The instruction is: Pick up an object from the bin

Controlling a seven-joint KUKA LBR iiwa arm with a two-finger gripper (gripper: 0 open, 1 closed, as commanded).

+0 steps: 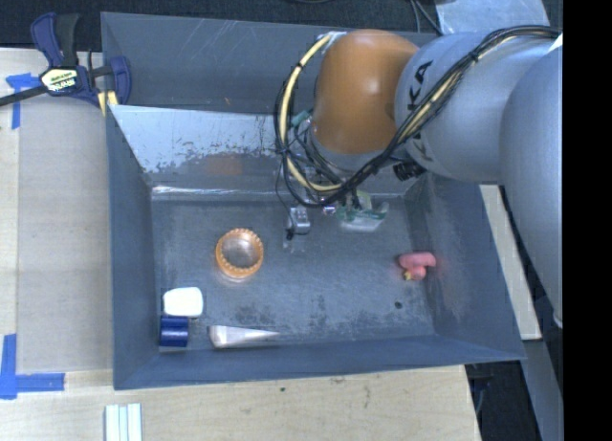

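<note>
The gripper (298,222) hangs low over the bin (129,267), mid-floor and toward the far wall. I cannot tell whether it is spread or closed. Nothing looks lifted yet, so the whole pick remains. The round amber cup (238,253) sits nearest, just left; a pink piece (417,263) lies well right.

You're looking at a fat arm (497,85) with a light-grey rounded shell and black lettering partly hidden by wiring. The wrist carries a glossy orange dome cover (359,90). Yellow, black and white cables (292,133) loop round that cover and bunch underneath. The pincer (298,222) is small, dark metal.
</note>
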